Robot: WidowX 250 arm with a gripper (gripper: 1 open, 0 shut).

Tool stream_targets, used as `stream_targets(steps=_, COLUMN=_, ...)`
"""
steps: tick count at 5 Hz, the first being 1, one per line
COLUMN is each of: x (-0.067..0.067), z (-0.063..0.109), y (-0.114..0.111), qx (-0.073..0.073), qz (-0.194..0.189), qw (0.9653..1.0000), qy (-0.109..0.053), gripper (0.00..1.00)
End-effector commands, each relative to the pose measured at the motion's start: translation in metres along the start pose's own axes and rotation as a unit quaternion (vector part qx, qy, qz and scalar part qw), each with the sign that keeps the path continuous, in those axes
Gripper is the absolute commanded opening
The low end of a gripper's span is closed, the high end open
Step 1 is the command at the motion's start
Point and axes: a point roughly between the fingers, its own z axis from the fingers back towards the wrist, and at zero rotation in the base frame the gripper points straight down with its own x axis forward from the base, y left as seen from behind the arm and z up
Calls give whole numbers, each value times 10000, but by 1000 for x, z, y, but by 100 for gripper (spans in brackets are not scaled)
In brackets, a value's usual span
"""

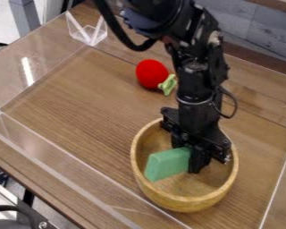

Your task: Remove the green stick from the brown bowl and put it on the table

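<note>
The brown bowl sits on the wooden table near the front right. Inside it a green stick shows as a flat green block, tilted, its upper right end between the fingers of my gripper. The black gripper points straight down into the bowl and is shut on the green stick. The fingertips are partly hidden behind the stick and the bowl's inside.
A red ball-like fruit with a green leaf lies on the table behind the bowl. Clear plastic walls ring the table, with a clear bracket at the back left. Bare wood lies left of the bowl.
</note>
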Motion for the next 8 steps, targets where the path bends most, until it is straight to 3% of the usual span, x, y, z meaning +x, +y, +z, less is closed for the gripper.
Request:
stream_targets(steps=1, x=2, z=-7, y=14, qx=25, qz=-7, qw=10000, qy=-27, gripper=0)
stream_targets(steps=2, x=3, z=10, y=13, qx=15, qz=-54, qw=9998, qy=-179, gripper=0)
stream_targets(steps=3, x=-1, z=16, y=14, qx=10, qz=2, qw=9994, qy=-342, gripper=0)
stream_targets(steps=4, x=-6, z=9, y=12, qx=-35, qz=50, qw=9992, qy=-388, gripper=0)
stream_targets(steps=6, x=-5, z=11, y=22, qx=-108, qz=318, qw=9983, qy=-483, gripper=0)
stream_targets(steps=8, x=-23, z=7, y=25, qx=-171, qz=739, qw=9953, qy=-597, gripper=0)
